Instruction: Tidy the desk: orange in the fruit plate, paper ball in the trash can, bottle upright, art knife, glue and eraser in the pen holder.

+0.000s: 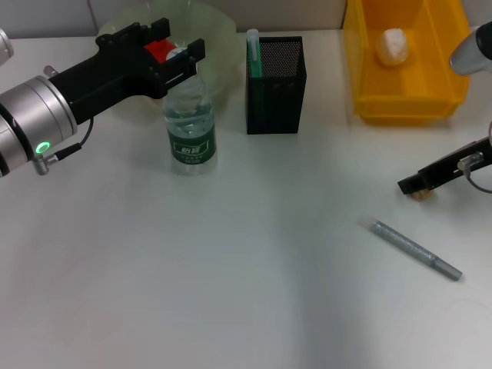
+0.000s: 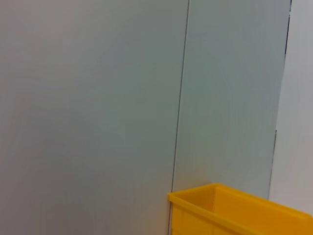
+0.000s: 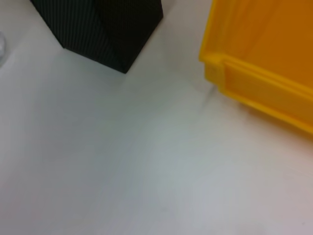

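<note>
The bottle (image 1: 191, 123) stands upright on the desk (image 1: 246, 292), its white cap between the two fingers of the left gripper (image 1: 178, 55), which reaches in from 9 o'clock. The jaws do not press the cap. The orange (image 1: 159, 51) lies in the fruit plate (image 1: 219, 34), behind the gripper at 12 o'clock. The paper ball (image 1: 393, 44) rests in the trash can (image 1: 369, 84). At 3 o'clock the right gripper (image 1: 419, 183) is low over the eraser (image 1: 421, 195); its jaw state I cannot tell. The art knife (image 1: 415, 248) lies at 5 o'clock. The pen holder (image 1: 275, 88) holds the glue (image 1: 253, 52).
</note>
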Tool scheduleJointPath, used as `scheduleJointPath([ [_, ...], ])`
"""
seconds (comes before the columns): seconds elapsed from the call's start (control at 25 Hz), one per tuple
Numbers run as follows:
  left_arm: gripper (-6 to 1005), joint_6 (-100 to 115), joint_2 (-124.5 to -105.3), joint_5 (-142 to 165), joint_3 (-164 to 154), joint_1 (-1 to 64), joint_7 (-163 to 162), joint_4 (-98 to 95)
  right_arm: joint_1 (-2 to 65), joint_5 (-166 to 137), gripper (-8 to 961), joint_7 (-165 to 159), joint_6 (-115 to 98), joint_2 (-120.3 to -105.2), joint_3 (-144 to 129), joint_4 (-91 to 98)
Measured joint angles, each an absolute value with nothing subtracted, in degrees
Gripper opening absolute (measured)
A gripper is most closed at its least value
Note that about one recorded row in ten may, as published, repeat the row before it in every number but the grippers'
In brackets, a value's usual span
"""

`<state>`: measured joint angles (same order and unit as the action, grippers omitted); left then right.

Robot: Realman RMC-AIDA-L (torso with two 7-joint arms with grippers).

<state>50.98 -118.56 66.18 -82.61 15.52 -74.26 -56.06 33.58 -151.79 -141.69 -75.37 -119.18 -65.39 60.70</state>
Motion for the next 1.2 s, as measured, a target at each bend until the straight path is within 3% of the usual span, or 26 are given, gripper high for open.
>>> scheduleJointPath([
  [0.44,653,51.19,-118.56,66.18,-82.62,15.39,-74.26,-56.39,34.24,-151.79,367,-141.67,-75.37,-119.1,-65.04,59.32],
  [0.56,653,51.31,-118.56,66.18,-82.62,15.29,-74.26,-56.54,33.77,-151.27,257,-141.6,-76.56,-118.93,-62.31,60.3],
  [0.84,652,51.4,-118.64,66.17,-82.62,15.19,-74.26,-56.63,32.03,-133.16,269,-130.3,-81.29,-117.97,-46.46,60.01],
  [0.88,653,51.43,-118.65,66.17,-82.62,15.19,-74.26,-56.63,31.66,-120.75,271,-123.16,-82.58,-116.84,-41.6,55.23],
  [1.08,653,51.44,-118.65,66.08,-82.6,15.19,-74.26,-56.49,32.87,-101.19,279,-105.25,-81.19,-114.79,-39.82,41.58],
  [1.2,652,51.44,-118.65,66.08,-82.42,15.2,-74.26,-56.41,34.32,-99.82,284,-100.44,-78.49,-115.22,-40.12,39.15],
])
